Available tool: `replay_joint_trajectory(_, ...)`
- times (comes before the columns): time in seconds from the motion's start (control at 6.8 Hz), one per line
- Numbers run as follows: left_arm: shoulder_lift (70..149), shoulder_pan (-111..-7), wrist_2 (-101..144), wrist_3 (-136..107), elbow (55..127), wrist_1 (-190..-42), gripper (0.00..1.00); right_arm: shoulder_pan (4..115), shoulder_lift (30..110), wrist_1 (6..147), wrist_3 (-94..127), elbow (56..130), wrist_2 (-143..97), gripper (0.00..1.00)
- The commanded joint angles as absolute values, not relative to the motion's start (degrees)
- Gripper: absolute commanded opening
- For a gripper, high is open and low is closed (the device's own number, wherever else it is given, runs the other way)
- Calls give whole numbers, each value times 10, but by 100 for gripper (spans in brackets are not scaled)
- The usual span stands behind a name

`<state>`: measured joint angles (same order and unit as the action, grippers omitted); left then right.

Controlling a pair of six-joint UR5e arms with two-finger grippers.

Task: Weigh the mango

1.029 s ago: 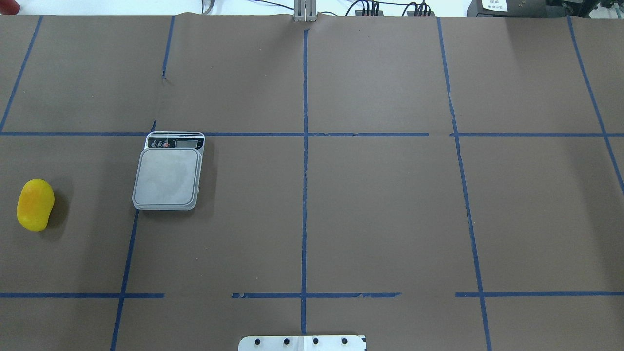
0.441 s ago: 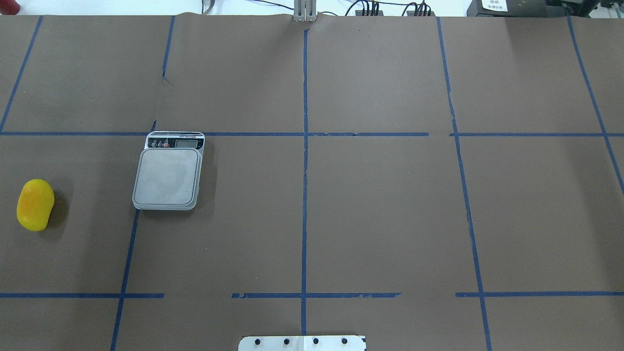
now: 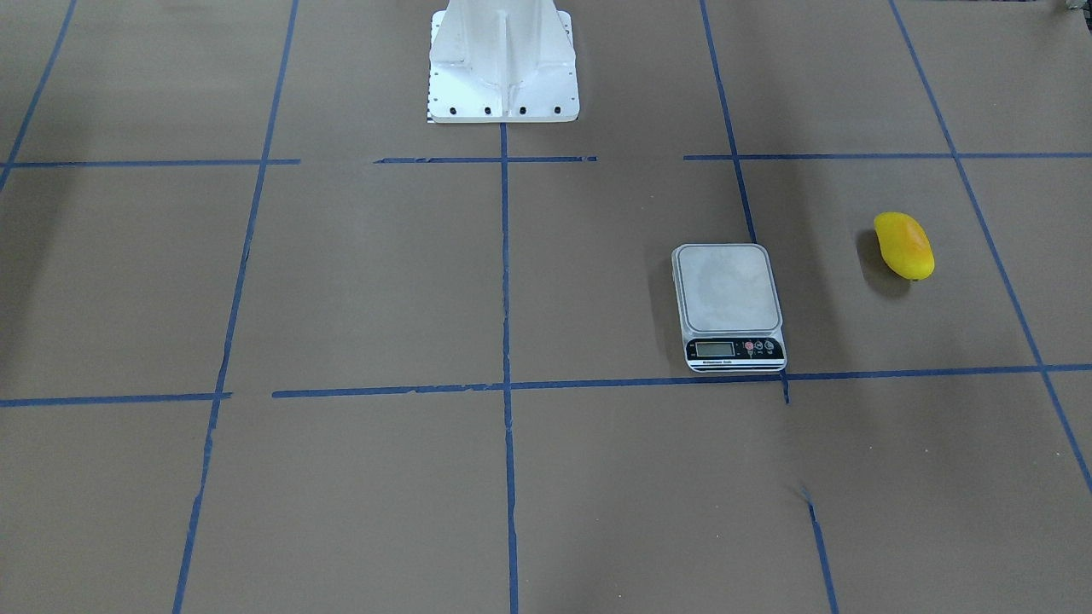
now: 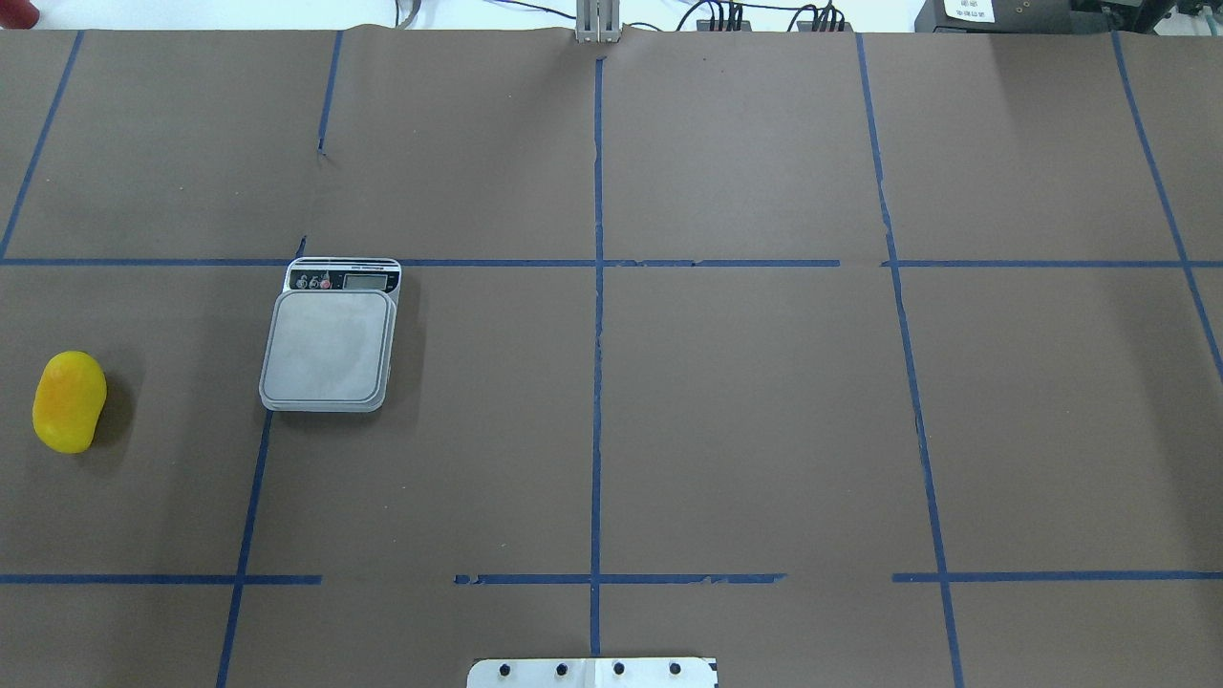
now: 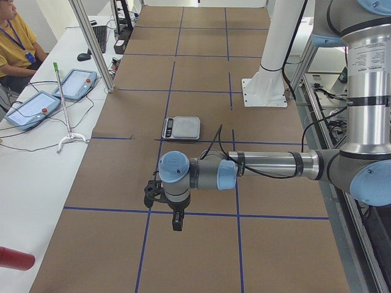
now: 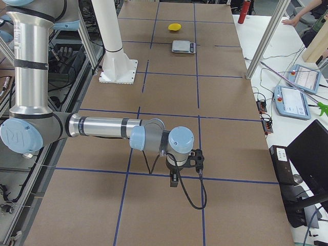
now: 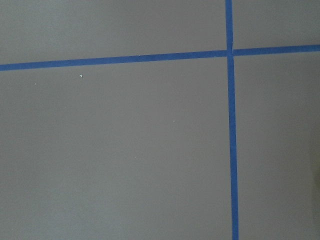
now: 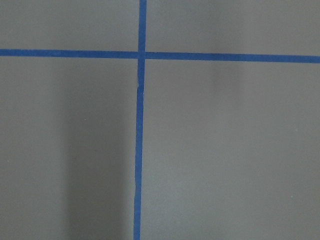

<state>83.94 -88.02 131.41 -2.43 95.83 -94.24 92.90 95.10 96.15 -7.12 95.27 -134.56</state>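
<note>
The mango [image 4: 69, 401], yellow with an orange blush, lies on the brown table at its far left. It also shows in the front-facing view [image 3: 904, 246] and the right view [image 6: 175, 26]. The scale [image 4: 328, 346] stands to its right with a bare platform [image 3: 727, 288], apart from the mango. My left gripper [image 5: 177, 223] hangs over the table, short of the scale [image 5: 181, 127]. My right gripper [image 6: 174, 180] hangs over the table's opposite end. I cannot tell whether either is open or shut. Both wrist views show only brown paper and blue tape.
The white robot base [image 3: 503, 60] stands at the table's middle edge. Blue tape lines [image 4: 597, 315] grid the brown paper. A side bench with tablets [image 5: 30, 108] and a seated operator [image 5: 15, 43] runs along the far side. A red bottle [image 6: 244, 11] stands there.
</note>
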Motion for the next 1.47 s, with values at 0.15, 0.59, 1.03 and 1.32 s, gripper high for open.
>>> replay_joint_trajectory(0.15, 841, -721, 1361, -296, 965, -1131, 100, 929, 951, 962, -71, 953, -1346, 100)
replay_joint_trajectory(0.59, 840, -636, 1358, -433, 946, -1254, 100, 929, 951, 962, -71, 953, -1346, 100)
replay_joint_trajectory(1.03, 849, -601, 1359, -432, 902, -1257, 100, 929, 951, 962, -71, 953, -1346, 100)
replay_joint_trajectory(1.32, 862, -573, 1360, -433, 882, -1257, 100, 929, 951, 962, -71, 953, -1346, 100)
